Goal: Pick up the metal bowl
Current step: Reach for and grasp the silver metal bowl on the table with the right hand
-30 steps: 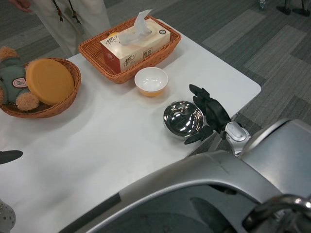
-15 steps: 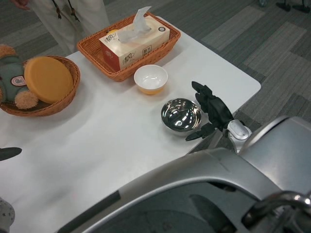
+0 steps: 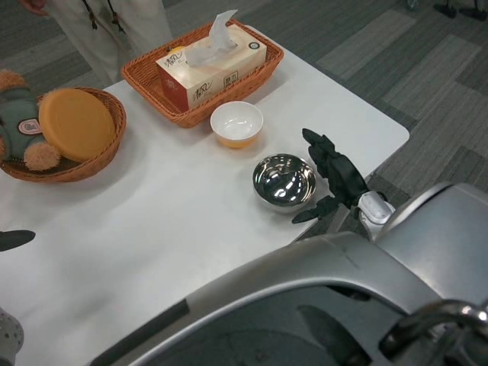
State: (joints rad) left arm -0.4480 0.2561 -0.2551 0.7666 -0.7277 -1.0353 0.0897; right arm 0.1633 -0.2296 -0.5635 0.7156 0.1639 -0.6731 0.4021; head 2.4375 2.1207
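Note:
The metal bowl (image 3: 284,181) is shiny and upright on the white table (image 3: 152,221), right of centre near the front edge. My right hand (image 3: 333,177) is just to its right, fingers spread apart, thumb low by the table edge. A small gap shows between the hand and the bowl's rim, and nothing is held. Only a dark fingertip of my left hand (image 3: 15,239) shows at the far left edge of the picture; how it stands is hidden.
A small white and orange bowl (image 3: 236,124) sits behind the metal bowl. A wicker basket (image 3: 252,80) holds a tissue box (image 3: 210,65). A round basket (image 3: 107,152) at left holds an orange disc and a plush toy. A person (image 3: 107,23) stands beyond the table.
My right hand has drawn slightly away to the right of the metal bowl, opening a small gap. The bowl has stayed in place. The view shifted a little.

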